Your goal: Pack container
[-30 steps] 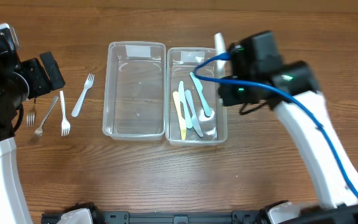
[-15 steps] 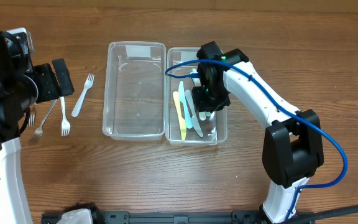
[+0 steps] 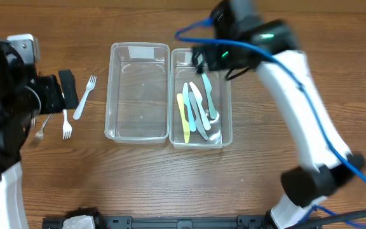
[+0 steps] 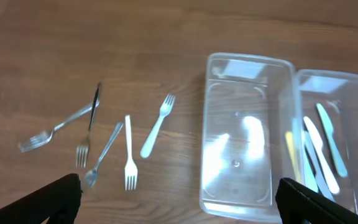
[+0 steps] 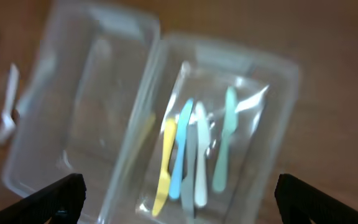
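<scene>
Two clear plastic containers sit side by side. The left container (image 3: 138, 95) (image 4: 238, 143) (image 5: 73, 106) is bare. The right container (image 3: 227, 108) (image 5: 278, 62) holds several plastic knives (image 3: 196, 108) (image 5: 191, 155) (image 4: 319, 152) in yellow, blue, grey, white and teal. My right gripper (image 3: 213, 54) (image 5: 179, 202) hovers open above that container's far end, nothing between its fingers. Left of the containers lie a pale plastic fork (image 3: 85, 97) (image 4: 156, 126), a white fork (image 3: 65, 117) (image 4: 129, 155) and metal forks (image 3: 43, 124) (image 4: 55, 130). My left gripper (image 3: 65, 92) (image 4: 179, 211) hangs open above the forks.
The wooden table (image 3: 265, 172) carries only the containers and the cutlery. A black frame (image 3: 170, 222) runs along the near edge. The right arm's blue cable (image 3: 335, 137) hangs beside its white link.
My right gripper has opened, left a knife in the right container and lifted away toward the far end. The left arm has drifted slightly right over the forks.
</scene>
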{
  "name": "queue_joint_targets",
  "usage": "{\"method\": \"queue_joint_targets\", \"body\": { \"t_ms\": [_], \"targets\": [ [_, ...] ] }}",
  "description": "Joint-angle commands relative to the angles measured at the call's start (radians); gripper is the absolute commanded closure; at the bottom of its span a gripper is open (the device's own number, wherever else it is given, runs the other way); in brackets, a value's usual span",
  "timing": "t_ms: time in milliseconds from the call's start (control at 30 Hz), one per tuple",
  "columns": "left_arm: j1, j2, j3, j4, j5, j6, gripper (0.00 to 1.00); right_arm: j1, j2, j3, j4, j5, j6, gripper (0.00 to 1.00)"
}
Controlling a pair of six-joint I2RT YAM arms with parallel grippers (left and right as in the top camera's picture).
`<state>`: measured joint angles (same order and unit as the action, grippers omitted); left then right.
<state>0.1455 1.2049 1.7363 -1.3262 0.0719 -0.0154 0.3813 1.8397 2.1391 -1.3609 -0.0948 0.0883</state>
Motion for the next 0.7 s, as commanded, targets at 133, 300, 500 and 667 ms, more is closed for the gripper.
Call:
{"method": "queue_joint_targets", "body": {
  "t_ms": [133, 300, 500, 667],
  "targets": [
    [-0.022, 0.145, 0.013, 0.004, -0.009, 0.066, 0.0, -0.32, -0.093, 0.143, -0.168, 0.121, 0.021, 0.0],
    [-0.022, 0.341, 0.013, 0.023, -0.08, 0.106, 0.0, -0.497, -0.091, 0.052, -0.19, 0.033, 0.021, 0.0],
    [-0.022, 0.587, 0.013, 0.081, -0.078, 0.232, 0.0, -0.601, -0.091, -0.111, -0.164, -0.019, 0.021, 0.0],
    [-0.017, 0.757, 0.013, 0.099, -0.079, 0.254, 0.0, -0.606, -0.091, -0.199, -0.137, -0.019, 0.021, 0.0]
  ]
}}
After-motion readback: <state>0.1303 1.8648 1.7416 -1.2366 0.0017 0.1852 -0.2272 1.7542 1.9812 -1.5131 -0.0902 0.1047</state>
